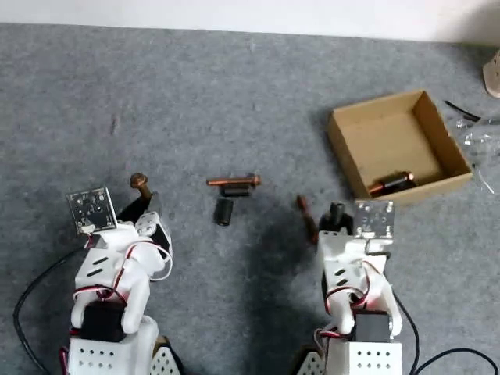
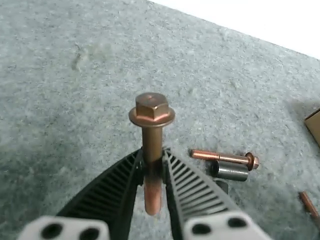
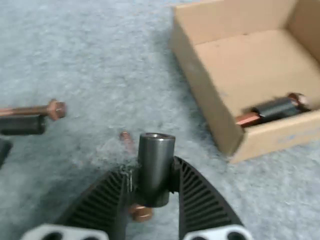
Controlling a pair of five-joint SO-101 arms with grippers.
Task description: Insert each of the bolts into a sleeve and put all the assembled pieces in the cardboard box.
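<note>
My left gripper [image 2: 152, 165] is shut on a copper bolt [image 2: 151, 135], held upright with its hex head up; both show at the left [image 1: 139, 184]. My right gripper [image 3: 152, 175] is shut on a dark sleeve [image 3: 154, 162], open end up, just left of the cardboard box [image 1: 348, 156]. A loose bolt [image 1: 306, 218] lies on the carpet just left of the right gripper. Another bolt [image 1: 233, 181] lies in the middle beside a sleeve [image 1: 234, 191], with a second sleeve [image 1: 224, 212] just in front of them. One assembled bolt and sleeve [image 3: 272, 109] rests in the box.
Grey carpet covers the table. Clear plastic bits and a black wire [image 1: 473, 125] lie right of the box, and a pale object [image 1: 492, 74] sits at the far right edge. Open carpet stretches behind the loose parts and to the far left.
</note>
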